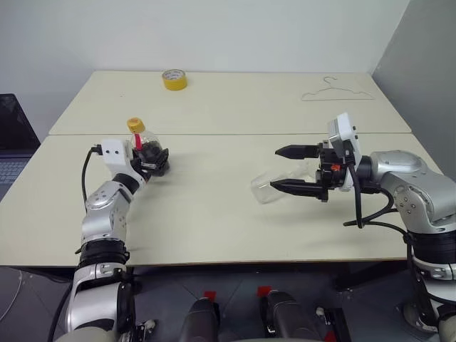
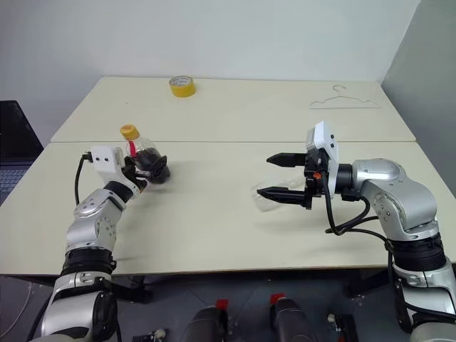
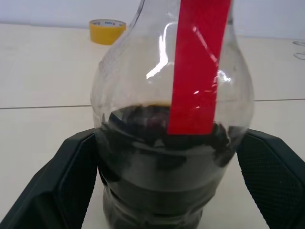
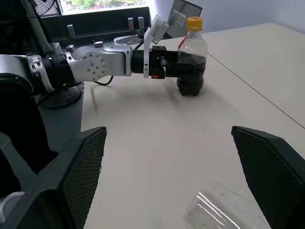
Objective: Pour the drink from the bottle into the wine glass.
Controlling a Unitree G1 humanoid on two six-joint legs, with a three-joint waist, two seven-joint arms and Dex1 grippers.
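two cream tables (image 1: 214, 206) by white wall; left gripper (image 1: 151, 158) jaws wide around bottle (image 1: 142, 146); right gripper (image 1: 288, 169) jaws wide, empty.

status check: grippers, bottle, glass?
Left gripper open, fingers either side of the upright, capped bottle. Right gripper open, hovering over the glass, which lies on its side. Nothing between them.

Our left arm reaching forward, left gripper (image 1: 152, 159) level with fingers spread wide, our right arm bent across, right gripper (image 1: 291, 169) pointing leftward, fingers parted wide
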